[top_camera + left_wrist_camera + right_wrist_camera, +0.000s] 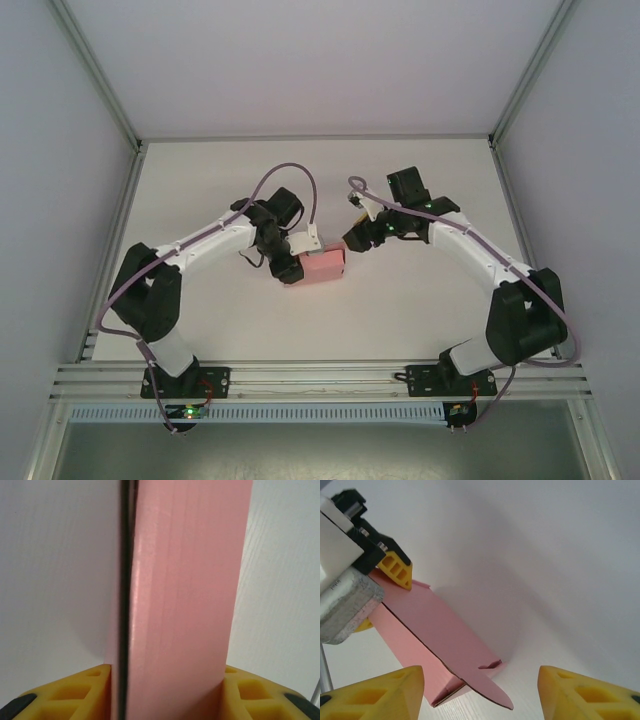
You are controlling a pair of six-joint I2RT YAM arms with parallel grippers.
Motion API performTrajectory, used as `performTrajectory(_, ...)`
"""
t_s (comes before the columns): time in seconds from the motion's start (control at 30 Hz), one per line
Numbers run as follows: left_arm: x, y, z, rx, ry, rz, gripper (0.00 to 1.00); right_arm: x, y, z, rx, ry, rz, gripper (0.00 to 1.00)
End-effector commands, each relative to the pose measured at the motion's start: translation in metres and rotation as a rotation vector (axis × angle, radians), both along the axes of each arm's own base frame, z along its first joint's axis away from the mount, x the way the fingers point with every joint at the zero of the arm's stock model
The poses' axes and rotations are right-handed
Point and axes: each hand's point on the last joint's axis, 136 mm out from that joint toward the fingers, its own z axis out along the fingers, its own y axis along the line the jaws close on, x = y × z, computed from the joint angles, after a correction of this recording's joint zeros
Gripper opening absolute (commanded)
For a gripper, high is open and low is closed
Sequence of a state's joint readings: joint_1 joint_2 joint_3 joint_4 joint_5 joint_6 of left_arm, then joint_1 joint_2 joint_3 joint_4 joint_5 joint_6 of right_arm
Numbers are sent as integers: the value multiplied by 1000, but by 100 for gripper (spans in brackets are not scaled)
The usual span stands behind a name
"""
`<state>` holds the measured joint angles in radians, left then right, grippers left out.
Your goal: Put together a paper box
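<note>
L gripper point(288, 265) is clamping box point(322, 267) mid table point(200, 180), R gripper point(352, 243) is hovering wide & empty by its flap point(487, 689); off-line push risks creasing flap or twisting box out of L's hold.

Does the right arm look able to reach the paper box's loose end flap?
Probably yes: the paper box's flap faces the right gripper, nothing between; the left gripper holds the far end.
</note>
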<state>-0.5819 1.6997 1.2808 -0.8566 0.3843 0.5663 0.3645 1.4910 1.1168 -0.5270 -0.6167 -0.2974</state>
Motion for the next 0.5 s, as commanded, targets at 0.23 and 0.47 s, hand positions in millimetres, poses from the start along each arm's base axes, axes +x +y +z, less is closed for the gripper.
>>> performTrajectory(0.23,-3,5,-3,-1,83,-18,38,-8,-2,-32,-102,66,81,44)
performTrajectory(0.47,-1,7,-5,18,85,-7,38,-2,5,-26,-87,66,73,21)
